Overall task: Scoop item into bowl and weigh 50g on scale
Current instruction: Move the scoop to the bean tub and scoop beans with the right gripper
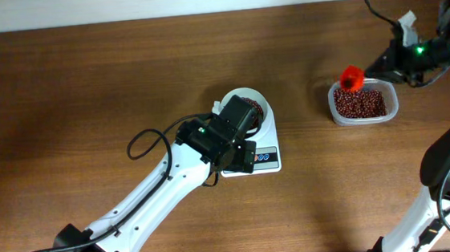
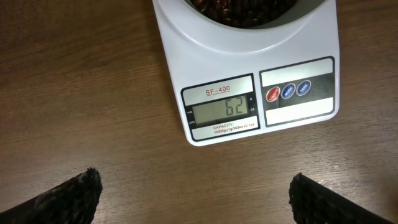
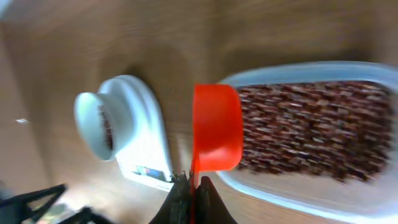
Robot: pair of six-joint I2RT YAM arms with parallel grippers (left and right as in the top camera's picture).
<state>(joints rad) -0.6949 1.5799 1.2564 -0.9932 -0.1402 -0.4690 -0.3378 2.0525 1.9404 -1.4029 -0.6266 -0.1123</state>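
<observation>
While over tub (image 3: 311, 66) — scoop (image 3: 216, 127) in right claw (image 3: 191, 186).

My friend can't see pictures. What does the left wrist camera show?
A white scale reads 62, with a white bowl of dark beans on it. The left gripper hangs open below, black fingertips wide apart over the table.

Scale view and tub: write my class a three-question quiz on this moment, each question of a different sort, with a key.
1. True or false: the scale reads below fifty.
2. The red scoop hangs at: A the scale; B the clear tub; C the table's left end.
3. Fill in: the left jaws stand ____.

Key: 1 false, the display shows 62. 2 B. 3 open.
</observation>
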